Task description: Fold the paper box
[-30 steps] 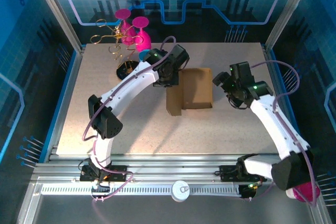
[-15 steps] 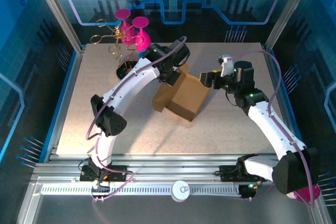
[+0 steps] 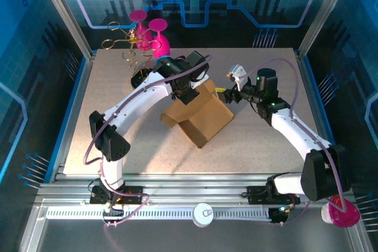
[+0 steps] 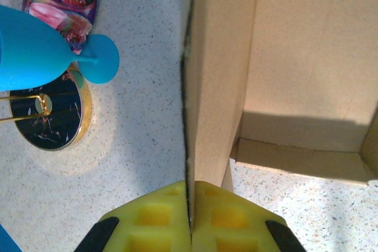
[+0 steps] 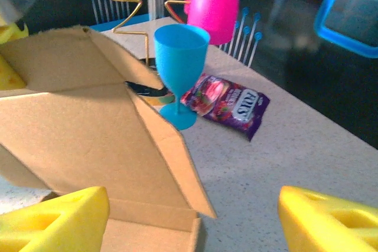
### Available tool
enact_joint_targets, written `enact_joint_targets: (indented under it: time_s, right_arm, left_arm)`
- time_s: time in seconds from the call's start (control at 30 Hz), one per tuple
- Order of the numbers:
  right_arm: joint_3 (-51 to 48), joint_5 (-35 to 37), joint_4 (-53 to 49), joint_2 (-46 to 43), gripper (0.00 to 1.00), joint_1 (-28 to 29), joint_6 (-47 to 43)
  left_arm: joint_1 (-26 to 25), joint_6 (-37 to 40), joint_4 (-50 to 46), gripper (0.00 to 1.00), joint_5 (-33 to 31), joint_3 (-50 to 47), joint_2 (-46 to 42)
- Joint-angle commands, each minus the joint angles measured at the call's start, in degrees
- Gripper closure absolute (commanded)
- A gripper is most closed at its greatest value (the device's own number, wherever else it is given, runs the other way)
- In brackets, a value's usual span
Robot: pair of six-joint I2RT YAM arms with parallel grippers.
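Note:
The paper box [image 3: 204, 116] is a brown cardboard shell, partly formed and tilted up off the table mid-field. My left gripper [image 3: 188, 91] is shut on its upright wall; in the left wrist view the yellow fingertips [image 4: 168, 216] pinch the cardboard edge [image 4: 190, 163], with the box's open inside [image 4: 307, 57] to the right. My right gripper [image 3: 227, 94] stands open at the box's far right corner. In the right wrist view a pointed flap [image 5: 177, 163] of the box [image 5: 77, 140] lies between its wide-apart yellow fingers [image 5: 53, 219], touching neither that I can see.
A blue goblet [image 5: 180, 57] stands just behind the box, beside a purple snack packet [image 5: 227, 104]. A gold wire rack [image 3: 127, 48] with pink goblets [image 3: 155, 35] sits at the far left on a black round base [image 4: 50, 116].
The box has been lifted and turned, swinging toward the near left with my left gripper. My right gripper has moved left up to the box's corner and its jaws have narrowed somewhat.

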Motion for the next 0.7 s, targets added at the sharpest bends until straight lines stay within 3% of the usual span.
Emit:
enact_joint_targets:
  time_s: [0.0, 0.2, 0.43, 0.6, 0.67]
  right_arm:
    - [3.9, -2.4, -1.8, 1.8, 0.28, 2.0, -4.4]
    - [5.7, 2.3, -4.9, 4.4, 0.38, 4.1, -5.9]
    - [8.8, 2.8, -8.7, 6.6, 0.64, 5.1, -6.4]
    - [8.3, 3.7, -8.4, 6.5, 0.72, 5.3, -5.4]
    - [8.2, 4.3, -8.4, 6.5, 0.8, 5.5, -5.1]
  left_arm:
    - [-0.5, 2.7, 1.7, 1.0, 1.7, -1.0, -1.7]
    - [-1.0, 4.2, 2.2, 1.0, 3.5, -1.9, -1.7]
    - [-0.9, 4.2, 3.2, 1.0, 4.5, -2.0, -1.3]
    - [-0.5, 4.0, 3.7, 1.0, 5.0, -1.5, -1.1]
    - [0.1, 3.6, 3.9, 1.0, 5.9, -1.4, -1.2]
